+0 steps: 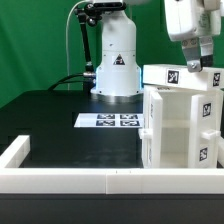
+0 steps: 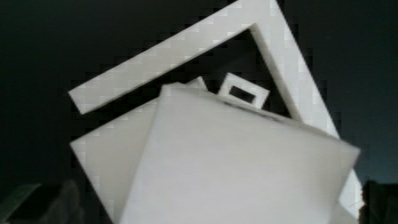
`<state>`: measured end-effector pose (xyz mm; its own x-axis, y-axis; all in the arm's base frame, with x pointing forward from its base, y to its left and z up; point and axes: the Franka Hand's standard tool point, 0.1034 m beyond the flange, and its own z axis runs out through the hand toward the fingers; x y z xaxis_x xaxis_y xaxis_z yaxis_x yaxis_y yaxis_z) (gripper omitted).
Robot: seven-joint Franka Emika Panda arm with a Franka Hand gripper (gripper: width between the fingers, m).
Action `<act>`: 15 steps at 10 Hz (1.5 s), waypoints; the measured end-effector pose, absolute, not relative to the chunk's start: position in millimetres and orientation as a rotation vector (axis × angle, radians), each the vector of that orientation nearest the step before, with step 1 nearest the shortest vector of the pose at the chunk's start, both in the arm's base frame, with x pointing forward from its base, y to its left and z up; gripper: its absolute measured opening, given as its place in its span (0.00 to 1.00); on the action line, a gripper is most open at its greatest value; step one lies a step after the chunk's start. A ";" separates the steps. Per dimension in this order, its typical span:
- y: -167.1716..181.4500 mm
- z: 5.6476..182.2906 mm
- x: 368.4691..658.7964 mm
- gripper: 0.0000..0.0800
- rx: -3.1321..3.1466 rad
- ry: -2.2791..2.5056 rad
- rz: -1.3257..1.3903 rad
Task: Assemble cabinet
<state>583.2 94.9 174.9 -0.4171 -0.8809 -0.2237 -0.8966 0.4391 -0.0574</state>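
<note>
Along the exterior view's left and front runs the low white rim (image 1: 70,181) of the black table (image 1: 50,115). Near the middle lies the flat white marker board (image 1: 108,121). At the right stands the white boxy shelved cabinet body (image 1: 175,135), with a tagged flat white panel (image 1: 180,76) on top. The two-finger gripper (image 1: 192,62) reaches down onto that panel; its fingers are open and do not clamp it.

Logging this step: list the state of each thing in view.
cabinet body: upright on the table, shelves showing.
top panel: on top of the body, tag showing.
gripper: low over the top panel; open.
marker board: flat on the table.
</note>
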 end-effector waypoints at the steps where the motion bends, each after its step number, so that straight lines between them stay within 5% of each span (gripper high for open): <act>1: 95.6 180.3 585.1 1.00 -1.559 2.450 0.105; 5: 95.9 180.7 585.9 1.00 -1.609 2.413 0.099; 15: 96.6 187.0 593.7 1.00 -2.798 0.993 -0.035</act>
<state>593.7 96.6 187.0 0.7775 -0.6279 -0.0356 -0.6239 -0.7630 -0.1694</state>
